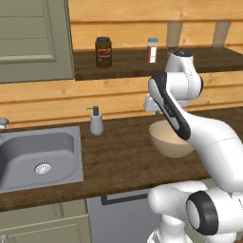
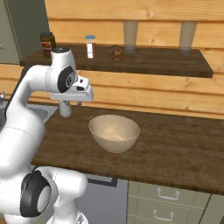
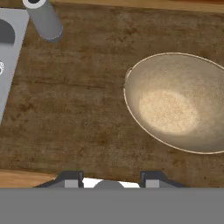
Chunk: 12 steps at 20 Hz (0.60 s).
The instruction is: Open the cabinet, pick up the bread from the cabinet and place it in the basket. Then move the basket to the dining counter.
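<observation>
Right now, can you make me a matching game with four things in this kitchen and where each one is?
Things:
1. basket
2. bread
3. soap bottle
4. dark jar

Places:
A. right beside the sink
B. on the worktop, with nothing inside
C. on the shelf, right of the white bottle
D. on the shelf, next to the cabinet door

Pairs: 1-B, 2-C, 3-A, 4-D

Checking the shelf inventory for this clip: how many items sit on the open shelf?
3: a dark jar at the left, a white bottle beside it, and the bread right of that; the arm may hide more.
</observation>
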Motion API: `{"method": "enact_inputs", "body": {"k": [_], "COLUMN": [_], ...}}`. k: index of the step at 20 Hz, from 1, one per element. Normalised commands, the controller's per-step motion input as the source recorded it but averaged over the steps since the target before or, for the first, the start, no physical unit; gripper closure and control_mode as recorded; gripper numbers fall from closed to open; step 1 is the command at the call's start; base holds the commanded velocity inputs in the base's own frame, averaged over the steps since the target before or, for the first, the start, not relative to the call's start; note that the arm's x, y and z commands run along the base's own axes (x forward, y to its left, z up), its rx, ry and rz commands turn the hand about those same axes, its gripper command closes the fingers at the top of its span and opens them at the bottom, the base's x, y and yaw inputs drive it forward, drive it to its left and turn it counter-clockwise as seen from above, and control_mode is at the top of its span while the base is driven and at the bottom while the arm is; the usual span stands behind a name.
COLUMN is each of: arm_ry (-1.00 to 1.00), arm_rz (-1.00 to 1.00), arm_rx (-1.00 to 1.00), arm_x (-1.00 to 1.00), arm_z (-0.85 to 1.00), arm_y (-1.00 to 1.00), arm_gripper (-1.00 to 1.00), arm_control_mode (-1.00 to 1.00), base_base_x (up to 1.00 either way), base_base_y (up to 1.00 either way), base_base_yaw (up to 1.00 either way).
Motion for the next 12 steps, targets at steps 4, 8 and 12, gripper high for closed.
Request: {"method": "enact_inputs", "body": {"k": [4, 8, 12], "arm_ry": [0.00, -0.23, -0.20], "arm_rz": [0.00, 0.01, 0.01], "arm_rx": [0.00, 0.02, 0.11], "arm_x": [-0.32, -0.67, -0.41], "arm_z": [0.00, 0.18, 0.80], "arm_y": [0.00, -0.13, -0.45], "arm_gripper": [-1.00, -1.00, -1.00], "arm_control_mode": [-1.00, -1.00, -1.00], "base_base_x": [0.00, 0.00, 0.00], "base_base_y": [0.00, 0.00, 0.00], "base_base_yaw": [0.00, 0.00, 0.00]}}
